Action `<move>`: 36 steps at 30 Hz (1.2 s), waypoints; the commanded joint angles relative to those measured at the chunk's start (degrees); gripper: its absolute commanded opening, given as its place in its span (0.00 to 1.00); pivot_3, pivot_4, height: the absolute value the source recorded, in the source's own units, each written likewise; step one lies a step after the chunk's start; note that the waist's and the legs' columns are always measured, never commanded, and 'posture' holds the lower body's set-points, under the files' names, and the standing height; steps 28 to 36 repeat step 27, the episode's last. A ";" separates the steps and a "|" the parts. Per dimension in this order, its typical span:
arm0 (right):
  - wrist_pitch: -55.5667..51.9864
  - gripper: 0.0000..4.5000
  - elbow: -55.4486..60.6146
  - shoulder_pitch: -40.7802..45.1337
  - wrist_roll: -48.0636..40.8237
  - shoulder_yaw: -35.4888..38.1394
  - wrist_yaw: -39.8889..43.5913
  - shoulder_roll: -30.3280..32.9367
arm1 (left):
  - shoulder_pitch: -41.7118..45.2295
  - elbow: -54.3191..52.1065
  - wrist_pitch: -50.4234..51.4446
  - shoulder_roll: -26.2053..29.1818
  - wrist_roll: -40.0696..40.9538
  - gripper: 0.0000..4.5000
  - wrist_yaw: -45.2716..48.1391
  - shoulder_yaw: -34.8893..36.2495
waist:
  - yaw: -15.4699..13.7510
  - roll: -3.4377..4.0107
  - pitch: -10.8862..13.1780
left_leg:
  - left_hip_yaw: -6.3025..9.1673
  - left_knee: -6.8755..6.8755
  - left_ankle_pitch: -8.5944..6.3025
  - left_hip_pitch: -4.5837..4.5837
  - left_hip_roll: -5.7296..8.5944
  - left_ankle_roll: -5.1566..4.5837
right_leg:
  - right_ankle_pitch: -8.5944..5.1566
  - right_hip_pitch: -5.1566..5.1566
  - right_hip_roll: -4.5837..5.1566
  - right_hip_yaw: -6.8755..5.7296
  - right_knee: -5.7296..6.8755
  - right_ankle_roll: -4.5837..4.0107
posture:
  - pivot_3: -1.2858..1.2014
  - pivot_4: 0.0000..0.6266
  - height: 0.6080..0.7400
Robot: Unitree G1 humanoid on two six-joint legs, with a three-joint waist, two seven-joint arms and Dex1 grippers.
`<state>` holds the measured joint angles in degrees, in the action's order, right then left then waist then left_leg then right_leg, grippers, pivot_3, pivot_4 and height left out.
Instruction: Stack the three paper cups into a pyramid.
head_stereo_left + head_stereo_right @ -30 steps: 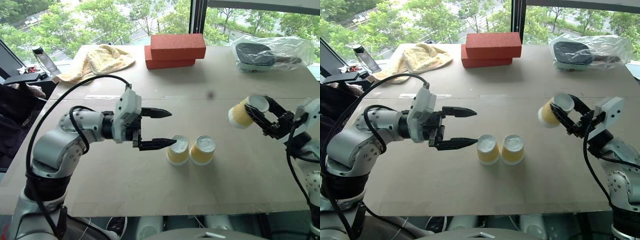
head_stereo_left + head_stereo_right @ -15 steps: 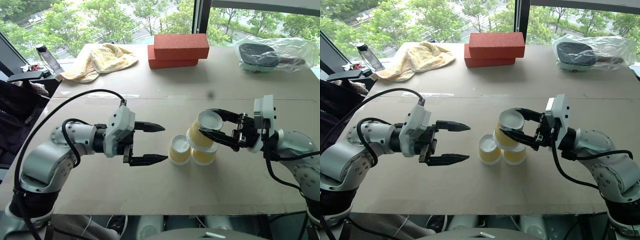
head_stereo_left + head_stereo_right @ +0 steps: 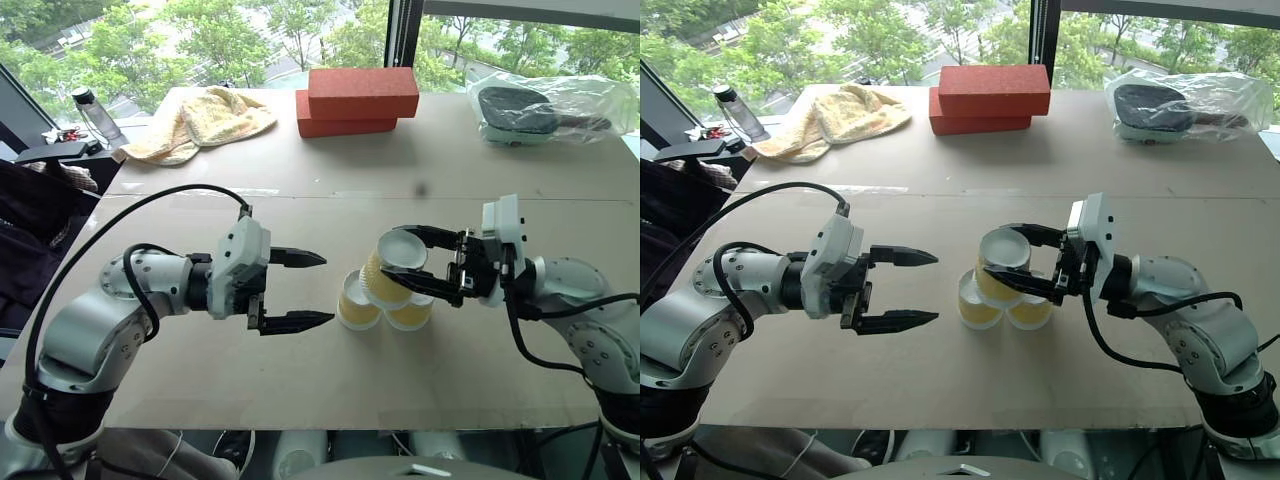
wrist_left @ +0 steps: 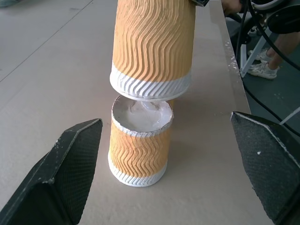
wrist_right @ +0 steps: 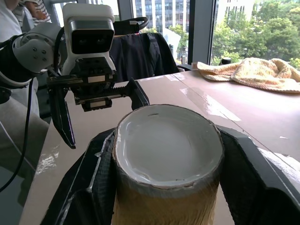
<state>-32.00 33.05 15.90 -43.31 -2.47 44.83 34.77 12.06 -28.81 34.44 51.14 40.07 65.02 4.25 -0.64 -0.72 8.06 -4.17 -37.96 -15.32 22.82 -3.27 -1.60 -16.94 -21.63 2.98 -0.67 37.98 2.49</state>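
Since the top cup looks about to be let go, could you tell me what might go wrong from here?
1. The top cup, between the right end effector fingers, sits tilted over the two base cups; released like this, it could tip off.
2. It seems to bear more on one base cup, so it might slide into the gap.
3. The open left end effector hovers close beside the base; a small drift could nudge the cups apart.

Bare brown table [image 3: 300, 380] lies open from 4 through 8 o'clock of the two upside-down ribbed yellow-tan paper cups [image 3: 383, 308]. At 9 o'clock the wide-open black-fingered left gripper [image 3: 305, 290] blocks; at 3, the right arm [image 3: 560, 290] — stacked red bricks [image 3: 352, 100] stand well off at 12.
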 commanded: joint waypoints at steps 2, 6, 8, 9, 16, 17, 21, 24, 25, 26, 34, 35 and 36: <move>1.74 0.97 0.79 1.05 0.69 0.55 1.22 -0.27 | 0.51 -1.84 -1.00 0.14 0.72 1.00 0.06 1.08 | 0.01 0.00 0.00 | 0.00 0.00 0.00 0.00 0.00 0.00 | 0.00 0.00 0.00 0.00 0.00 0.00 | 0.52 0.24 0.93; 0.66 0.97 2.03 0.86 -1.62 3.04 1.19 0.69 | 0.06 -2.15 -0.89 0.15 1.16 1.00 0.09 1.41 | 0.00 0.00 0.00 | 0.00 0.00 0.00 0.00 0.00 0.00 | 0.00 0.00 0.00 -0.01 0.00 0.00 | 0.52 0.24 0.93; -0.63 0.97 3.35 -0.02 -4.81 6.18 0.95 2.03 | -0.69 -2.71 -0.38 0.21 2.10 1.00 -0.18 2.26 | -0.01 0.00 0.00 | -0.01 0.00 0.00 0.00 -0.01 0.00 | 0.00 0.00 0.00 -0.01 0.00 0.00 | 0.52 0.24 0.93; -1.23 0.97 3.99 -0.93 -6.48 7.98 0.98 2.93 | -1.25 -3.02 -0.10 0.23 2.68 1.00 -0.46 2.83 | -0.03 0.00 0.00 | -0.01 0.00 0.00 0.00 -0.01 0.00 | 0.00 0.00 0.02 -0.01 0.00 0.00 | 0.52 0.24 0.93; 2.61 0.97 2.51 -18.71 -3.44 18.89 9.05 10.87 | -11.25 -1.57 -2.94 -6.43 1.95 1.00 -9.20 9.28 | -0.16 -0.04 0.01 | 0.07 0.06 -0.02 0.04 -0.01 -0.03 | 0.00 0.04 0.14 0.05 -0.08 0.00 | 0.52 0.24 0.93; 3.70 0.97 1.35 -19.99 -2.85 19.50 9.22 10.52 | -13.08 -1.11 -4.61 -7.00 -0.62 1.00 -10.23 9.19 | 0.03 -0.05 0.00 | 0.06 0.06 -0.02 0.01 0.00 -0.04 | 0.00 0.05 0.13 0.07 -0.08 0.01 | 0.52 0.24 0.93; 14.78 0.97 -13.17 -22.95 4.33 18.34 13.90 5.89 | -20.28 4.58 -12.67 -10.45 -11.01 1.00 -13.91 5.92 | 0.66 -0.12 -0.03 | -0.03 0.06 -0.03 -0.15 0.03 -0.05 | 0.01 0.06 0.01 0.17 0.00 -0.01 | 0.52 0.24 0.93; 24.74 0.97 -24.88 -21.83 10.73 16.61 16.87 3.05 | -22.13 7.24 -16.57 -12.59 -14.26 1.00 -14.13 3.58 | 0.44 -0.13 -0.03 | -0.06 0.05 -0.03 -0.16 0.04 -0.06 | 0.01 0.07 0.01 0.12 0.00 -0.03 | 0.52 0.24 0.93; 27.80 0.97 -28.29 -20.76 12.07 16.25 18.09 2.37 | -22.30 8.38 -17.89 -13.19 -15.19 1.00 -14.12 2.97 | 0.31 -0.13 -0.03 | -0.06 0.04 -0.03 -0.15 0.04 -0.06 | 0.00 0.06 0.03 0.10 0.00 -0.02 | 0.52 0.24 0.93; 29.96 0.97 -31.44 -19.61 13.22 15.92 19.26 2.22 | -22.37 9.57 -19.95 -13.63 -16.80 1.00 -14.12 2.22 | 0.25 -0.11 -0.03 | -0.09 0.03 -0.03 -0.15 0.04 -0.06 | 0.01 0.06 0.03 0.09 0.00 -0.02 | 0.52 0.24 0.93; 31.24 0.97 -33.77 -18.58 13.91 15.73 20.06 2.17 | -22.30 10.45 -21.22 -13.87 -17.57 1.00 -13.74 1.71 | 0.25 -0.11 -0.03 | -0.12 0.01 -0.03 -0.15 0.05 -0.06 | 0.01 0.05 0.03 0.09 0.01 -0.02 | 0.52 0.24 0.93; 31.24 0.97 -33.77 -18.58 13.91 15.73 20.06 2.17 | -22.30 10.45 -21.22 -13.87 -17.57 1.00 -13.74 1.71 | 0.25 -0.11 -0.03 | -0.12 0.01 -0.03 -0.15 0.05 -0.06 | 0.01 0.05 0.03 0.09 0.01 -0.02 | 0.52 0.24 0.93; 31.24 0.97 -33.77 -18.58 13.91 15.73 20.06 2.17 | -22.30 10.45 -21.22 -13.87 -17.57 1.00 -13.74 1.71 | 0.25 -0.11 -0.03 | -0.12 0.01 -0.03 -0.15 0.05 -0.06 | 0.01 0.05 0.03 0.09 0.01 -0.02 | 0.52 0.24 0.93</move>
